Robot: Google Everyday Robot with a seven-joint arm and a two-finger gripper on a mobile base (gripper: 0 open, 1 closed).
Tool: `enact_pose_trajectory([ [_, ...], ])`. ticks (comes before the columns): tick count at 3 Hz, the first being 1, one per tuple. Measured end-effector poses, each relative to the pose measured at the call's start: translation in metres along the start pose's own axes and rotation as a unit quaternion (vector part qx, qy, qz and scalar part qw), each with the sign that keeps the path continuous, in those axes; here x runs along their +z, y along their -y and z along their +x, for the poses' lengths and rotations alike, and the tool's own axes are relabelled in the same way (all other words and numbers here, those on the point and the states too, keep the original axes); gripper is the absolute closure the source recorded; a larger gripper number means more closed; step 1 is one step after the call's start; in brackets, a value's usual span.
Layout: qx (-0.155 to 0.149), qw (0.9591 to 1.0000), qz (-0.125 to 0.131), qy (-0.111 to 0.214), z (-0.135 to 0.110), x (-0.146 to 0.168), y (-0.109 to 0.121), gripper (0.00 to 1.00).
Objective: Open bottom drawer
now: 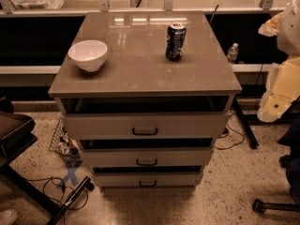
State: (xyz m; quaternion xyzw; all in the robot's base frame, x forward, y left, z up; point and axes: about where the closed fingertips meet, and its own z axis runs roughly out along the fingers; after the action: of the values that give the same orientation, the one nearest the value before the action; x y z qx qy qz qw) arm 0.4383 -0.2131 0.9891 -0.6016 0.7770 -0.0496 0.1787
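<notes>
The bottom drawer is the lowest and narrowest of three pale fronts on the cabinet, with a small black bar handle. A thin dark gap shows above its front, as above the other two drawers. My pale arm hangs at the right edge of the camera view. My gripper is up at the top right, beside the cabinet top and far above and to the right of the bottom drawer. Nothing touches the handle.
A white bowl and a dark soda can stand on the brown cabinet top. A wire basket, cables and black stand legs lie at the lower left. A chair base is at the lower right, and a bottle is behind the cabinet.
</notes>
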Motion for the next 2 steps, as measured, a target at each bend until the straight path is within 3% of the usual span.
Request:
enact_pose_trajectory([
  [2, 0.008, 0.9998, 0.003, 0.019, 0.004, 0.013, -0.005, 0.00],
])
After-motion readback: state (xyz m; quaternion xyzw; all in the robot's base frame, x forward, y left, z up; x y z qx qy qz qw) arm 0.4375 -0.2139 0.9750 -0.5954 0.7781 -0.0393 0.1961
